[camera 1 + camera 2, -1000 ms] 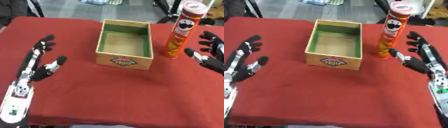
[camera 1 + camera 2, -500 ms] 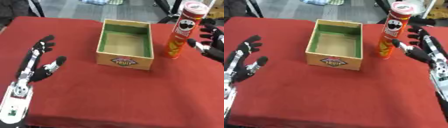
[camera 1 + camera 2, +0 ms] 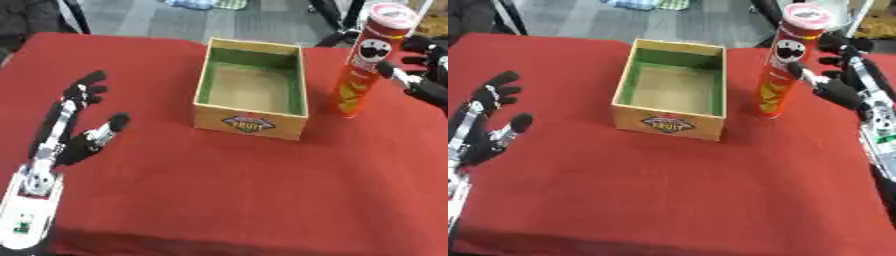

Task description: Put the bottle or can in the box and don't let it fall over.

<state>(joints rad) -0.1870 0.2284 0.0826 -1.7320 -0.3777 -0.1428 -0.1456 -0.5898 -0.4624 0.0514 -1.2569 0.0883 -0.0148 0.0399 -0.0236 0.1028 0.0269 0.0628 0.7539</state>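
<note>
Can (image 3: 779, 65), tall red tube, long axis upright, on table (image 3: 675, 190) near far right edge, just right of open box (image 3: 672, 96). Right hand (image 3: 840, 80) just beside it on its right, fingers spread, grasping nothing. Left hand (image 3: 74, 132) well apart, near left edge, fingers relaxed.

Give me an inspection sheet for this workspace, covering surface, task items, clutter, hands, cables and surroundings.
Surface: red tablecloth, flat, covering the table.
Job's things: tall red chip can upright on the cloth, right of the wooden box, apart from it; box open-topped, green inside, holding nothing visible.
Clutter: nothing seen.
Hands: right hand open beside the can, thumb at its side, not closed round it; left hand open, idle at left, fingers up.
Cables: nothing seen.
Surroundings: grey floor beyond the table, dark stands and cloth items on it.
</note>
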